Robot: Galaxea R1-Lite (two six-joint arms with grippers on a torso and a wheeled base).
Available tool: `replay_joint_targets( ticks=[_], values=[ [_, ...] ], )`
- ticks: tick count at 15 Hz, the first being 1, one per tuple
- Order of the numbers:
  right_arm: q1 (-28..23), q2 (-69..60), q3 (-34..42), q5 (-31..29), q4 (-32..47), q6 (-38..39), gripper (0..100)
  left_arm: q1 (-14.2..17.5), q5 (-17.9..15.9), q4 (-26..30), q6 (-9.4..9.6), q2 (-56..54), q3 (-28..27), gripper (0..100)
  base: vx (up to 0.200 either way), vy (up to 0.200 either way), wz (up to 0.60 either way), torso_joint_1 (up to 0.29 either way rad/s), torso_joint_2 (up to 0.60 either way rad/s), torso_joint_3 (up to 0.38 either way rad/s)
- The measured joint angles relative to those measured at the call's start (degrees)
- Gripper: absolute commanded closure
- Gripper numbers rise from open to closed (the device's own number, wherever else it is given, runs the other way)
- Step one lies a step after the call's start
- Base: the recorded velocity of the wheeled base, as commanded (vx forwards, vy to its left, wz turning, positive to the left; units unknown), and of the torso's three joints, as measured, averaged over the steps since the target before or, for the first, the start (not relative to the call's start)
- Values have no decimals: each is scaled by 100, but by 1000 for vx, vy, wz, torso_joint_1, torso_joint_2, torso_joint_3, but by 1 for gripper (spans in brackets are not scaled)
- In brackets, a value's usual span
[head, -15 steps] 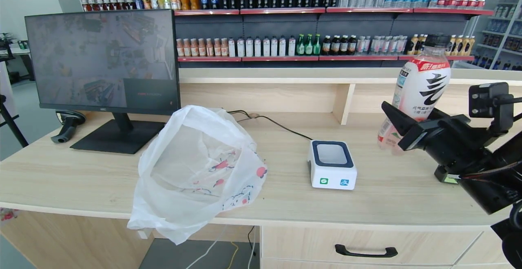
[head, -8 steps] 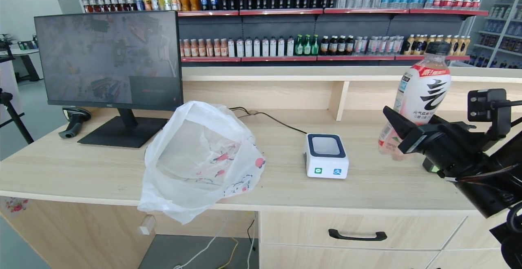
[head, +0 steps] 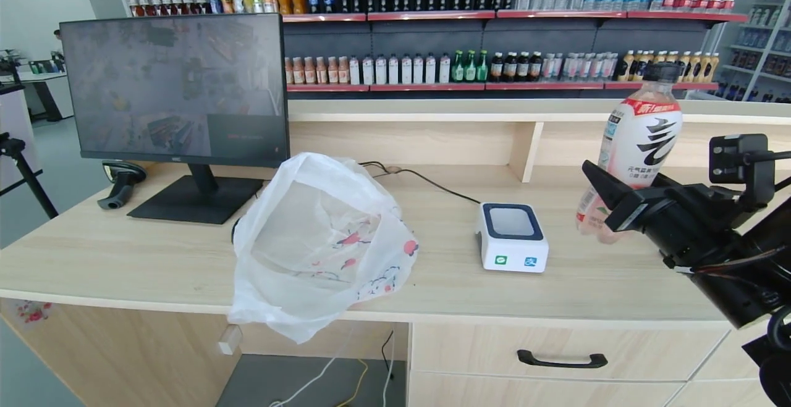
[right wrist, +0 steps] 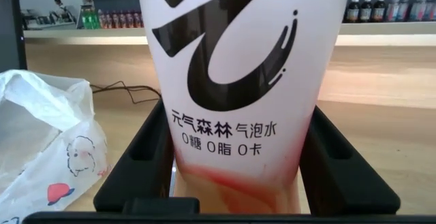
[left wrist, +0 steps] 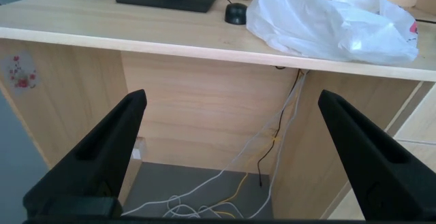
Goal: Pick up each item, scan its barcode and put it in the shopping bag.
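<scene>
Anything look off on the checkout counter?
Only the shopping bag: it slumps with a corner hanging over the front edge of the counter. The bottle sits slightly tilted in the right gripper; nothing spilled.

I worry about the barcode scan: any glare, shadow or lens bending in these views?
Head view: the counter edge bows slightly; the scanner window has a soft sheen, no hot spot. Right wrist view: the bottle is evenly lit. Left wrist view: the bag gleams; under the counter lies shade.
</scene>
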Motion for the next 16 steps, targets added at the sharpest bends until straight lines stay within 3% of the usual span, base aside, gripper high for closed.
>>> replay_joint_targets(
  ticks=[9,16],
  values=[
    [-18,-41,116,0,-5,2,100,0,0,-2,-11,0,0,0,0,200,0,0,2,2],
    [11,-101,130,6,2,9,100,0,-2,-9,11,0,0,0,0,0,86,1,0,0]
  ],
)
